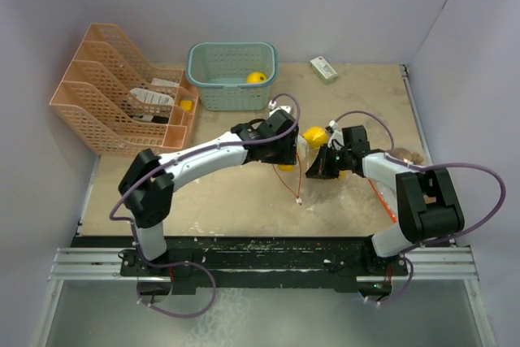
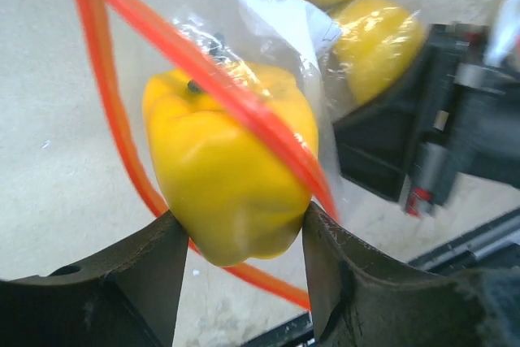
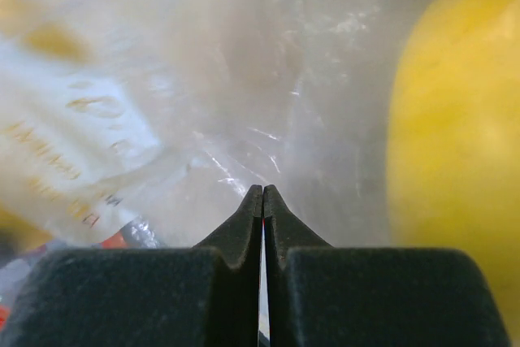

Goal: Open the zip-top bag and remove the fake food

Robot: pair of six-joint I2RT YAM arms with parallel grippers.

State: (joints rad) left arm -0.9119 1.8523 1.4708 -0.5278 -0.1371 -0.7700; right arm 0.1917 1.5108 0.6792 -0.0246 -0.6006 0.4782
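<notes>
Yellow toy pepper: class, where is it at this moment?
In the left wrist view, the yellow pepper is gripped by the left gripper at the red-edged mouth of the zip-top bag; from above, mid-table in front of the green basket.

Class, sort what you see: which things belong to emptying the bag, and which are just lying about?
In the job: zip-top bag; yellow pepper in the left gripper; two more yellow fruits; right gripper pinching the bag.

Lying about: teal basket; orange file rack; white-green box.
</notes>
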